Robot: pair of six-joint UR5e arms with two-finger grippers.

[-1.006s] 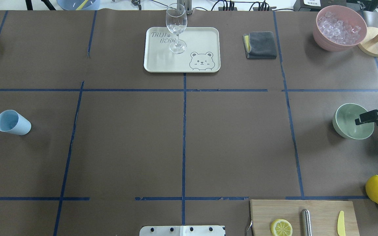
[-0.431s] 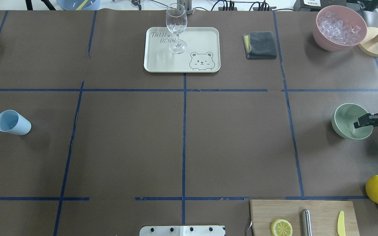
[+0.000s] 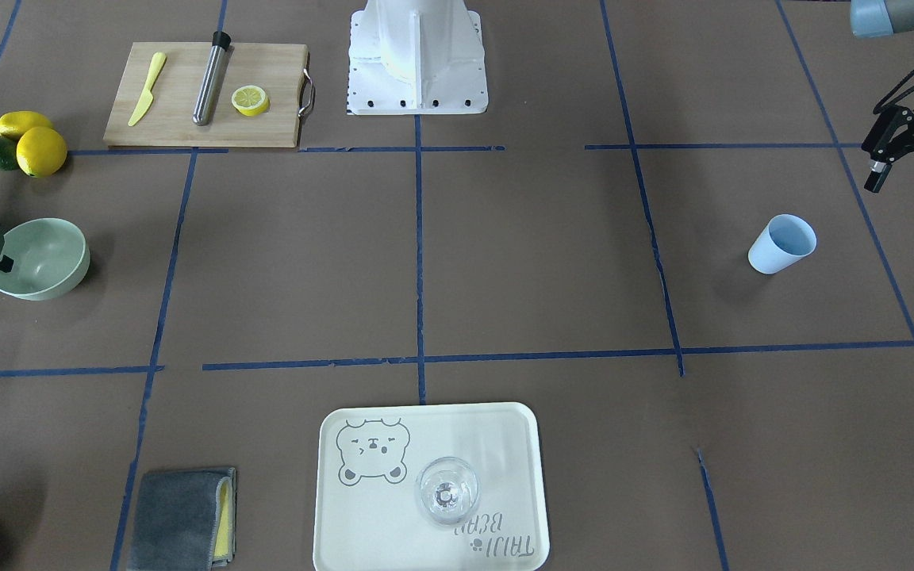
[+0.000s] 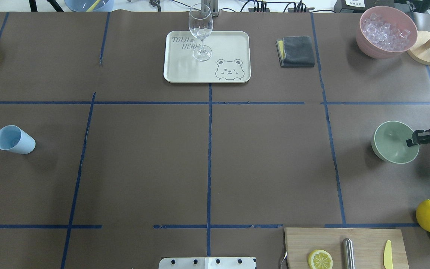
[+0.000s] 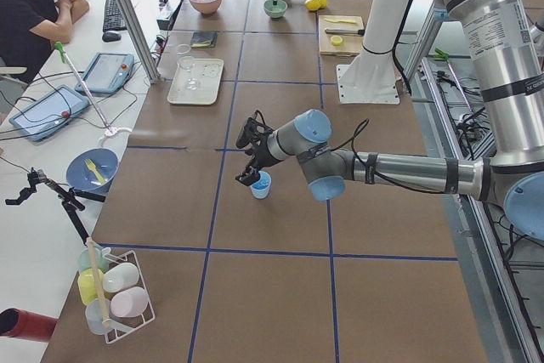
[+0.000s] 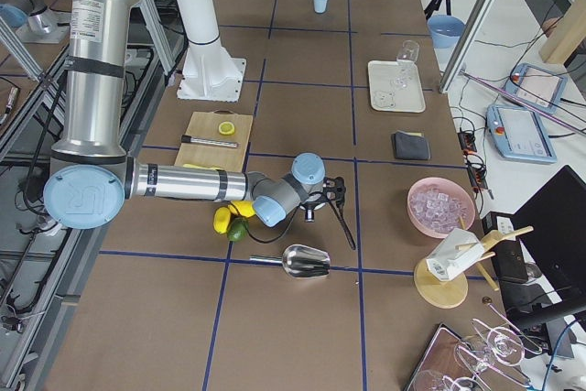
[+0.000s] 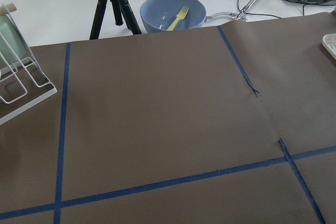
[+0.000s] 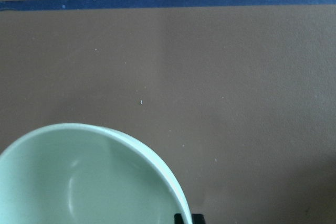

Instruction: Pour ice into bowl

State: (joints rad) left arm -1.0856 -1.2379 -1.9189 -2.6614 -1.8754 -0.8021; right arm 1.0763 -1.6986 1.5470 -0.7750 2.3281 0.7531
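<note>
- Mint-green matte round bowl (image 4: 388,141) sits on the brown tabletop (image 4: 267,157), right claw (image 4: 412,141) pinching its rim (one finger inside).
- Clear glassy ice cubes (image 4: 385,31) fill the round pink bowl (image 4: 366,43).
- Left claw (image 3: 909,181) gapes empty near the pale blue cup (image 3: 778,246).

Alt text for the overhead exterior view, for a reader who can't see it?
At the view's right edge, the right gripper holds the rim of the empty mint-green bowl. The ice sits in a pink bowl at the back right; a blue cup stands far left.
</note>
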